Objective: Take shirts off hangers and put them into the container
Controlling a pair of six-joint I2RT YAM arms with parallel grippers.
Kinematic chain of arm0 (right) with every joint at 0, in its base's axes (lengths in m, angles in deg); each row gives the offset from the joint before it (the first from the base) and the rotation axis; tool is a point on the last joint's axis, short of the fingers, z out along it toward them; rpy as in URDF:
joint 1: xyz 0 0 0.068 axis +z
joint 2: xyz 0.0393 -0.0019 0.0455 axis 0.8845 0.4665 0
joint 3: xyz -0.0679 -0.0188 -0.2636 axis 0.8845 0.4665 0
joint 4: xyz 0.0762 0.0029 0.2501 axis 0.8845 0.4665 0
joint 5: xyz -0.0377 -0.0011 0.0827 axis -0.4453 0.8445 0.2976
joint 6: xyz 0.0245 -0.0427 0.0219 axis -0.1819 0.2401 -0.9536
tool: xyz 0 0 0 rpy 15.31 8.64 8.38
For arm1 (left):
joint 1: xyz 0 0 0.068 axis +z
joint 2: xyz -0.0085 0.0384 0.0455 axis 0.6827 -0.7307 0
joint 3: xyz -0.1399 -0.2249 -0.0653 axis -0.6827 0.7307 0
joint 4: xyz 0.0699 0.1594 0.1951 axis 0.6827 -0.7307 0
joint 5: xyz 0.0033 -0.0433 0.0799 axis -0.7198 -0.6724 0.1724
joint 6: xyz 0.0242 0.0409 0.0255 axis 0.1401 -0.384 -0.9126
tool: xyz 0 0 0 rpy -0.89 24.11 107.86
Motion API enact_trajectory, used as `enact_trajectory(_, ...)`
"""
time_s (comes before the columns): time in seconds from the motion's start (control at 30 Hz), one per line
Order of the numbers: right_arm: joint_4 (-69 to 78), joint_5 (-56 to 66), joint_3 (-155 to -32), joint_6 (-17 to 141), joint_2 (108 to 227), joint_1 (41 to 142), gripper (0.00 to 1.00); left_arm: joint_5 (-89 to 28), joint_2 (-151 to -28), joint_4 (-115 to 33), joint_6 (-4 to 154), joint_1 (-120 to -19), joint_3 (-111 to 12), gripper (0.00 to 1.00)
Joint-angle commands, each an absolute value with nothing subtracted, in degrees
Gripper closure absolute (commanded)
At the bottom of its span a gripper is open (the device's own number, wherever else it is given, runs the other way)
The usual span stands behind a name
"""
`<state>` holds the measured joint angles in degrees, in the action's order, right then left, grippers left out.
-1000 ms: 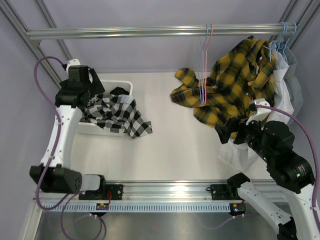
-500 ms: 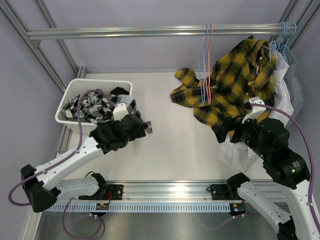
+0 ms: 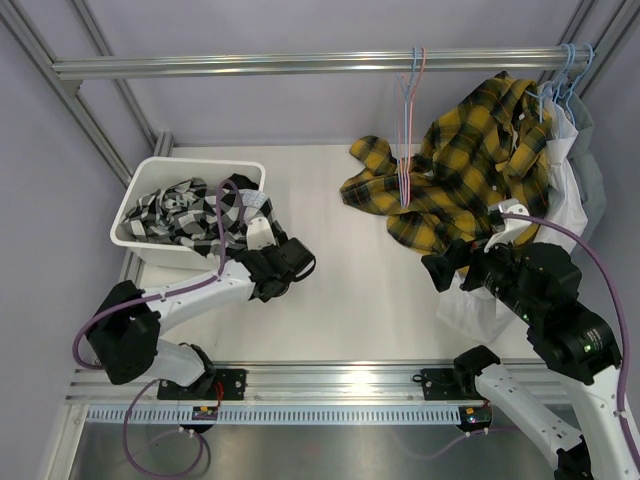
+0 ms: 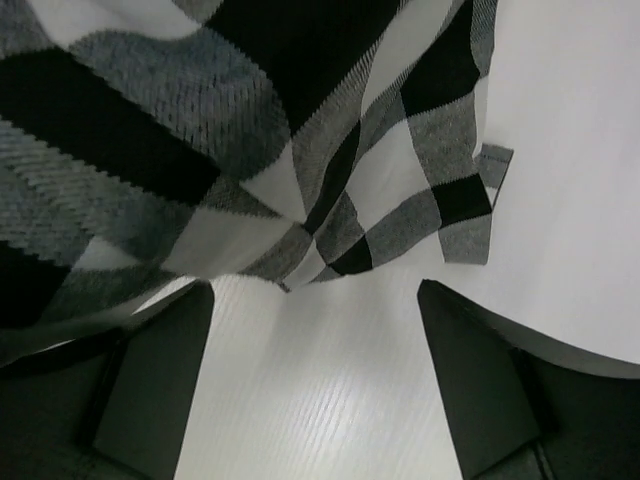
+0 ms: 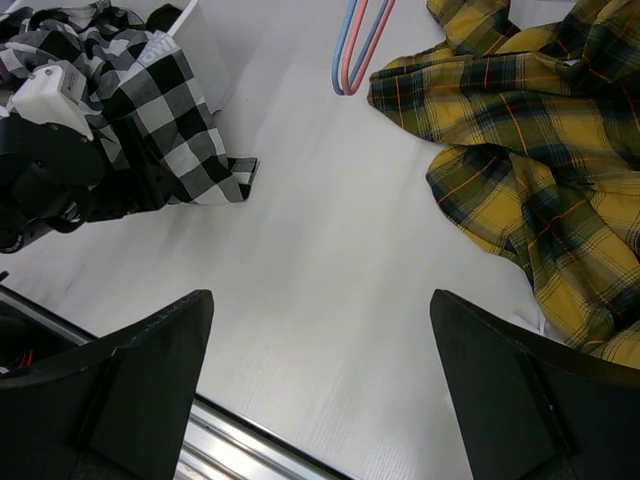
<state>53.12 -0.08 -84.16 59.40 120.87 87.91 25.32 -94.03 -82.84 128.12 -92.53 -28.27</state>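
The white container (image 3: 138, 196) stands at the back left and holds the black-and-white checked shirt (image 3: 178, 214). A tail of that shirt (image 4: 200, 150) spills over the container's front right corner onto the table. My left gripper (image 3: 300, 266) lies low by that tail. In the left wrist view it (image 4: 315, 375) is open, with the hem just beyond its fingertips and only bare table between them. The yellow-and-black plaid shirt (image 3: 470, 170) hangs at the right, draped onto the table. My right gripper (image 3: 440, 268) hovers open in front of it (image 5: 530, 140), holding nothing.
A pink and a blue hanger (image 3: 408, 150) hang bare from the metal rail (image 3: 250, 65). A white shirt (image 3: 568, 190) hangs on light blue hangers (image 3: 565, 75) at the far right. The left arm (image 5: 50, 170) shows in the right wrist view.
My left arm has swung from over the container down to the table at its front right corner. More of the checked shirt now lies inside the container. The right gripper has drifted slightly left.
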Motion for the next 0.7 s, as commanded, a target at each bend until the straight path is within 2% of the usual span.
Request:
enact_trajectory(0.0, 52.65, 1.50, -84.10, 60.99, 120.23, 87.68, 0.01, 32.30, -95.45, -75.69, 129.95, -90.43, -27.26, 0.16)
enact_trajectory(0.1, 53.26, 1.77, -84.10, 61.34, 119.96, 87.60, 0.01, 32.04, -96.59, -72.62, 128.89, -89.02, -25.76, 0.26)
enact_trajectory(0.2, 53.96, 1.86, -84.28, 61.69, 119.96, 87.68, 0.01, 32.30, -97.64, -70.15, 127.58, -88.58, -25.32, 0.30)
enact_trajectory(0.3, 54.58, 1.86, -84.37, 61.78, 119.88, 87.68, 0.01, 33.18, -98.44, -68.39, 126.43, -88.23, -25.32, 0.38)
enact_trajectory(0.33, 54.76, 1.94, -84.37, 61.87, 119.87, 87.68, 0.00, 33.18, -98.53, -68.30, 126.43, -87.88, -25.41, 0.47)
enact_trajectory(0.43, 55.20, 1.94, -84.45, 61.78, 119.70, 87.68, 0.01, 32.75, -98.09, -69.17, 126.43, -87.79, -25.76, 0.67)
enact_trajectory(0.67, 55.90, 1.50, -84.54, 61.43, 118.56, 87.68, 0.01, 28.79, -91.86, -77.60, 126.08, -87.96, -28.31, 0.91)
